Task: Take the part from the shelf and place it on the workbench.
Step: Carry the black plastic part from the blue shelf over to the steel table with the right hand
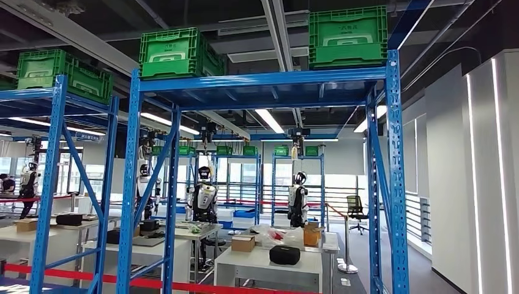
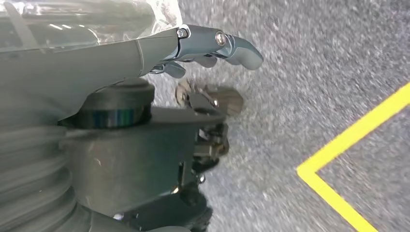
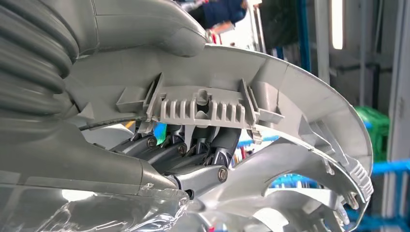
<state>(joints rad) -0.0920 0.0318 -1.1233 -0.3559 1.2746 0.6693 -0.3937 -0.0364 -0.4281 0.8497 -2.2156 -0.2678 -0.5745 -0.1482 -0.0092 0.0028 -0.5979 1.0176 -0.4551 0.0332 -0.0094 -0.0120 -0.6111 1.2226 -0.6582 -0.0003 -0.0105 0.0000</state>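
Transport seems to be the step in hand: the right hand already grasps the part, a curved grey plastic piece with ribs and clips, thumb on one face and the dark fingers curled under the other. So the part is off the shelf and in that hand, not yet on any surface. The left hand hangs over the grey floor near a yellow line; its fingers are bent inward with nothing in them.

Next, I judge, the robot must find the workbench and lower the part flat, because the piece is wide and thin and could tip in the grip.

Three green crates stand on top of the blue shelf; what is inside them I cannot tell. Farther away, a white surface carries a cardboard box.
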